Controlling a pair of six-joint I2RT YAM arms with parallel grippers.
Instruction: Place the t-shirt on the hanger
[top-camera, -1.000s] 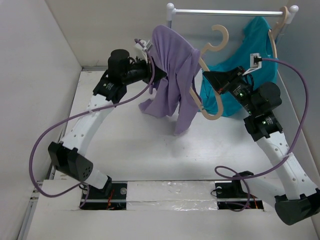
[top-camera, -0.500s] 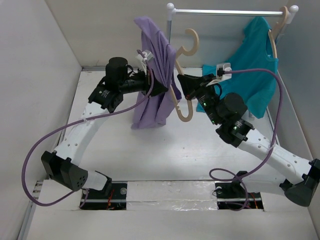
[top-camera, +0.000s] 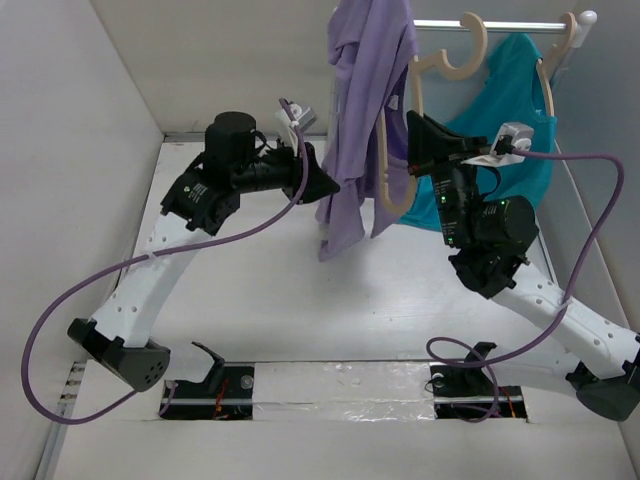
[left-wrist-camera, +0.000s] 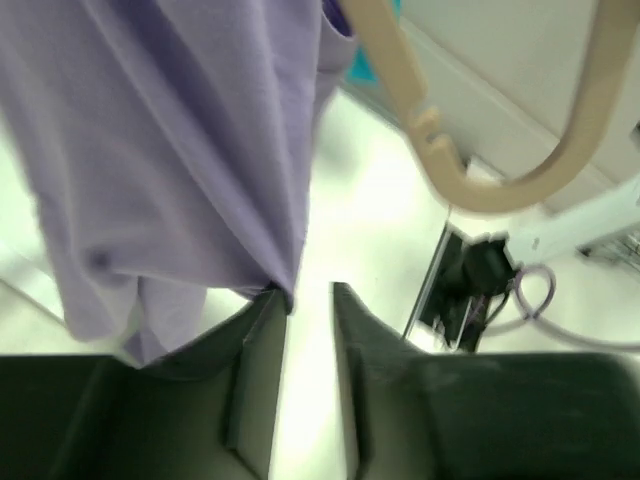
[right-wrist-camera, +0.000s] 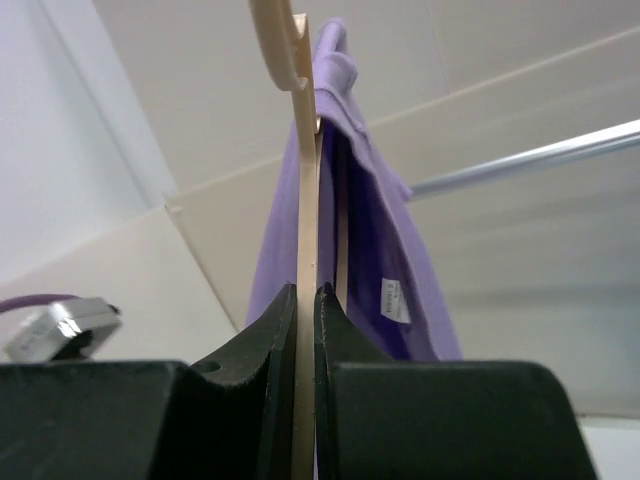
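right end effector (right-wrist-camera: 305, 292) clamped on the thin arm of the hanger (top-camera: 447, 66), held high by the far rail (top-camera: 520, 24). t-shirt (top-camera: 360, 120) draped on it: limp, light (slides easily). left end effector (left-wrist-camera: 308, 290) barely parted, empty, fabric just beside. Pinch the shoulder seam, not loose hem.

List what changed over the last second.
The right gripper lifted the hanger, with the t-shirt draped over it, up toward the rail. The left gripper opened slightly and let go of the t-shirt, which now hangs beside its fingers. Unchanged: the right gripper's clamp on the hanger, and the teal t-shirt on the rail.
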